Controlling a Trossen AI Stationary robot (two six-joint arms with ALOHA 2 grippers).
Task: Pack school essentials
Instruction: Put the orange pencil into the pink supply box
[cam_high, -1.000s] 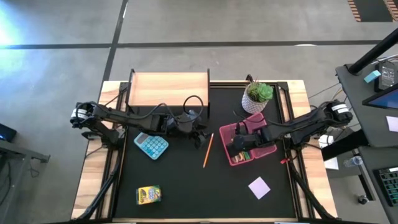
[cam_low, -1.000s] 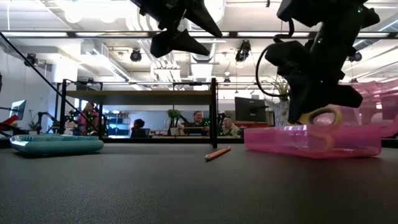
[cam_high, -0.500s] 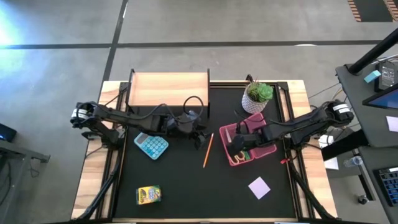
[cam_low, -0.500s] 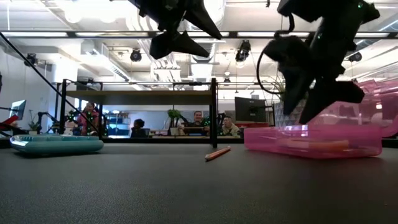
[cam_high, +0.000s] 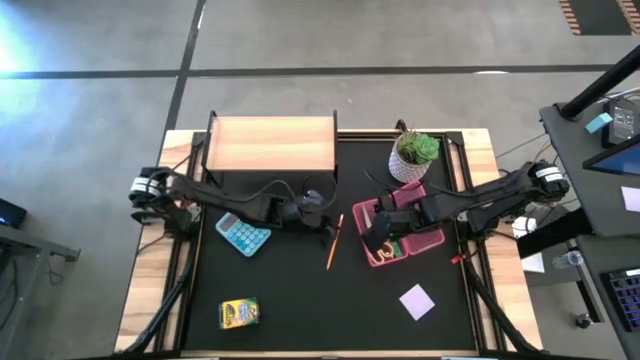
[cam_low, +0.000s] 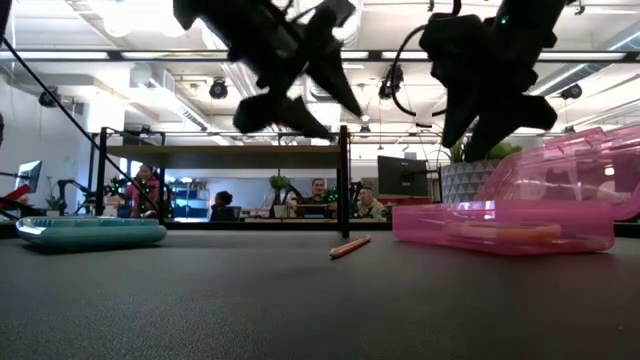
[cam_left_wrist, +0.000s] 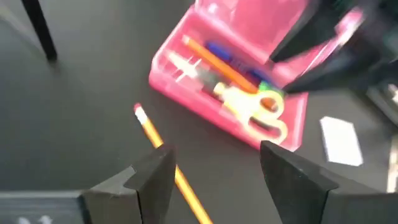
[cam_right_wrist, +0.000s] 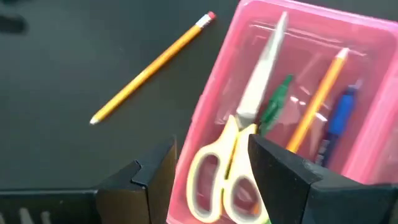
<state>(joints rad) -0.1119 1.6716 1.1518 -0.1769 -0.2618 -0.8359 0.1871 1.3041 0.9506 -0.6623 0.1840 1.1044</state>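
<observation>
The pink case (cam_high: 402, 232) lies open at the table's right. In it lie the yellow-handled scissors (cam_right_wrist: 235, 158), an orange pencil (cam_right_wrist: 318, 96), a blue one (cam_right_wrist: 341, 112) and a small green piece (cam_right_wrist: 277, 99). My right gripper (cam_right_wrist: 211, 155) hangs open above the case's near-left end, over the scissors, touching nothing. A second orange pencil (cam_high: 334, 241) lies flat on the mat left of the case. My left gripper (cam_left_wrist: 214, 158) hangs open above that pencil (cam_left_wrist: 163, 152), clear of it. The yellow crayon box (cam_high: 239, 313) and the lilac note pad (cam_high: 417, 301) lie near the front edge.
A teal calculator (cam_high: 243, 235) lies left of centre under my left arm. A wooden shelf (cam_high: 271, 145) stands at the far edge, a potted plant (cam_high: 413, 157) behind the case. The case's raised lid (cam_low: 570, 170) stands on its right side.
My right gripper has opened and let go of the scissors, which now lie in the pink case; it has then risen above the case. My left gripper has moved a little toward the table's right and near edge, over the loose pencil, staying open.
</observation>
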